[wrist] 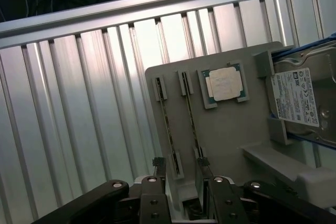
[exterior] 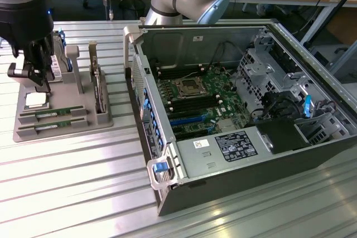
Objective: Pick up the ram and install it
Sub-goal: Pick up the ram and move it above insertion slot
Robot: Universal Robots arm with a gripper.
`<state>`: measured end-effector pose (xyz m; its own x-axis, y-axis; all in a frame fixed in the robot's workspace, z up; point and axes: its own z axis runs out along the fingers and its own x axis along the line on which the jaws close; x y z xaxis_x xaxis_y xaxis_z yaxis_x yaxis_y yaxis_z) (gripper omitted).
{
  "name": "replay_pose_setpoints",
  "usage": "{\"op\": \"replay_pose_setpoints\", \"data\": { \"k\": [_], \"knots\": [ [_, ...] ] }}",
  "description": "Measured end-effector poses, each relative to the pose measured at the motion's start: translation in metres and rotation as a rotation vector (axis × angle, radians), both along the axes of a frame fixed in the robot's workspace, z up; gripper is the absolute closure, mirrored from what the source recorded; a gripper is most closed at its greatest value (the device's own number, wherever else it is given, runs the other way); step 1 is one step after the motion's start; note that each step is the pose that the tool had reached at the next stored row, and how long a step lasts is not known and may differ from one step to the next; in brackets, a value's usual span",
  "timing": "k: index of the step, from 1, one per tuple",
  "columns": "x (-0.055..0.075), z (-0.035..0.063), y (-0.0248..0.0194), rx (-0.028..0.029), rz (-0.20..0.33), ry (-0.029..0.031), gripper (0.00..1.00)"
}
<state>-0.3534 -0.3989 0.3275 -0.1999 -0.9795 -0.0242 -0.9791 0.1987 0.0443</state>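
ribbed table [exterior: 67, 182], two ram sticks [exterior: 53, 114]

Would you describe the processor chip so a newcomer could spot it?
Beside the open computer case, on the exterior view's left, a grey tray lies on the ribbed table. The processor chip sits in it: the only flat silver square, next to two long thin green ram sticks.

Gripper [exterior: 30, 76] above grey tray [exterior: 61, 133] — ram [exterior: 53, 113] in its slot
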Motion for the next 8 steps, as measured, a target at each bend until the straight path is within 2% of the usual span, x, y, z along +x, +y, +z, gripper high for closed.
{"op": "replay_pose_setpoints", "data": {
  "k": [8],
  "knots": [
    [0.0, -0.0062, 0.0, 0.0, 0.0, 0.0, 0.64]
  ]
}}
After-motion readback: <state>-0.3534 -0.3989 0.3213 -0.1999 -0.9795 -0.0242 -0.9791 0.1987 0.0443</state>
